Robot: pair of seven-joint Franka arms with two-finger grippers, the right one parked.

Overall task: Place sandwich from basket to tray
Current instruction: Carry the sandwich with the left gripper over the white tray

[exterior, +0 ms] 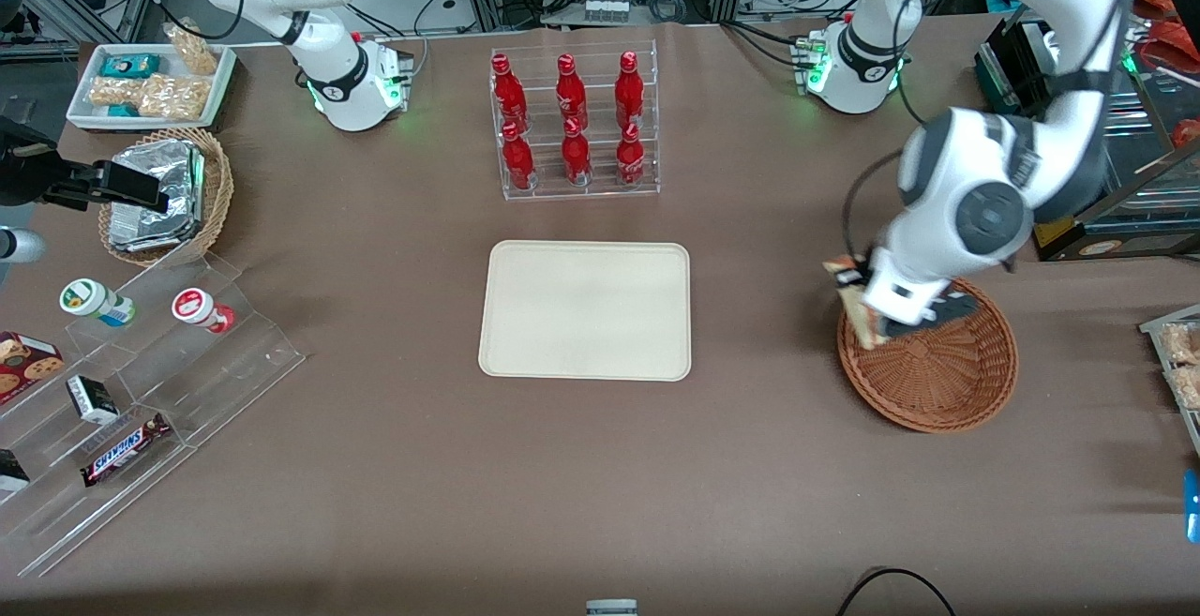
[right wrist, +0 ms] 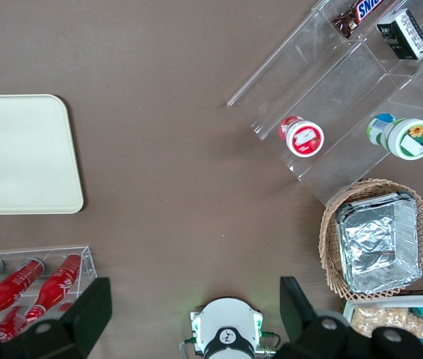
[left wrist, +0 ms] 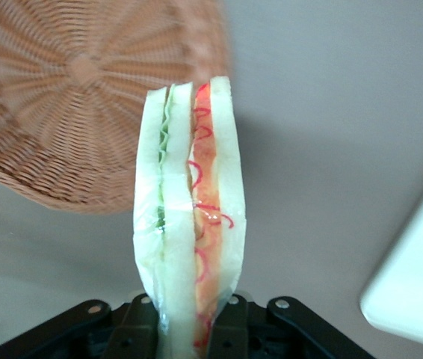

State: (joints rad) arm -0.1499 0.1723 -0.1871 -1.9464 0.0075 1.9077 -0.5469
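A brown table [exterior: 394, 466] fills the front view, with cable-hung racks along the upper edge of the frame.

At the upper left of the frame a small white tray of snacks [exterior: 150, 83] sits above a tan wicker basket [exterior: 217, 187] that holds foil containers [exterior: 157, 196]. Below these, at the lower left, a clear stepped stand [exterior: 234, 353] carries a green-lidded cup [exterior: 84, 297], a red-lidded cup [exterior: 193, 305], a small black box [exterior: 92, 398] and a bar with the word SNICKERS [exterior: 124, 449] on its wrapper. A cookie box [exterior: 26, 363] lies at the left edge.

In the upper middle, a clear rack [exterior: 574, 124] holds six red bottles with white script too small to read.

In the centre of the frame lies the cream tray [exterior: 585, 310], flat and bare.

At the right of the frame, toward the working arm's end of the table, the reddish-brown basket [exterior: 947, 382] rests on the table. The gripper [exterior: 877, 302] hangs over the basket's rim on the tray's side. In the left wrist view its two black fingers [left wrist: 138, 321] pinch the sandwich [left wrist: 190, 224] at its lower end, so the wedge stands clear of the basket, its green and red-pink layers facing the camera. In the front view the sandwich [exterior: 858, 311] shows as a pale wedge at the wrist's edge, above the basket's rim.
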